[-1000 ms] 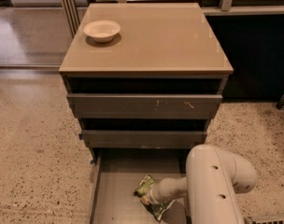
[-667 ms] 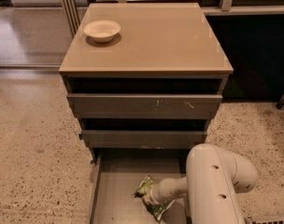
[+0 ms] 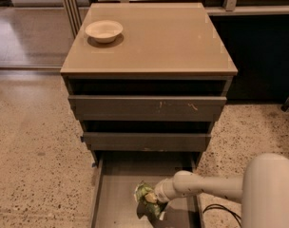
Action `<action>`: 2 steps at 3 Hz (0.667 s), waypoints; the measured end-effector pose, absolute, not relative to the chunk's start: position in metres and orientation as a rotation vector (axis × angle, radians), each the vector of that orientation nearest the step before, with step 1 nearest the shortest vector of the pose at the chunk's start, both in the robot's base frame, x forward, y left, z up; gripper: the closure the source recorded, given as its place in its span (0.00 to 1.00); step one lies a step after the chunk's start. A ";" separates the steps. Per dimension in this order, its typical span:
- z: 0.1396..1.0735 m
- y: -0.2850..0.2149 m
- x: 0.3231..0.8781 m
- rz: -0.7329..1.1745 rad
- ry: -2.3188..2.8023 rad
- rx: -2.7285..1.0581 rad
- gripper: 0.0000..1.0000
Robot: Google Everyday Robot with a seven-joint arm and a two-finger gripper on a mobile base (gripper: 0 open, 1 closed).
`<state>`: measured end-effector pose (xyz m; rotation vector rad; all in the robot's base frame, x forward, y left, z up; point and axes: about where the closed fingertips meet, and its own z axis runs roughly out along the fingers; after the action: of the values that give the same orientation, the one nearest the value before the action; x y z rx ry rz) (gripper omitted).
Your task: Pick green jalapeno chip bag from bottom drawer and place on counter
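The one camera looks down from high on the near side of the cabinet and faces its drawer fronts squarely, so the counter [image 3: 154,42] fills the far upper half of the view and the pulled-out bottom drawer [image 3: 117,194] runs off the near lower edge. It stands close — the cabinet spans most of the width, with strips of speckled floor [image 3: 35,165] left and right. The robot's arm [image 3: 216,186] enters large from the near right corner, and the gripper [image 3: 151,199] sits low at centre, at the green jalapeno chip bag [image 3: 144,192].
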<state>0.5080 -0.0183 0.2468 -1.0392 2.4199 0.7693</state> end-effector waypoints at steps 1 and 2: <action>0.338 -0.032 0.497 0.856 2.315 -1.081 1.00; 0.431 -0.048 0.484 0.938 2.212 -1.142 1.00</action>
<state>0.4836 -0.0475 0.4310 -1.1421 2.2124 0.9379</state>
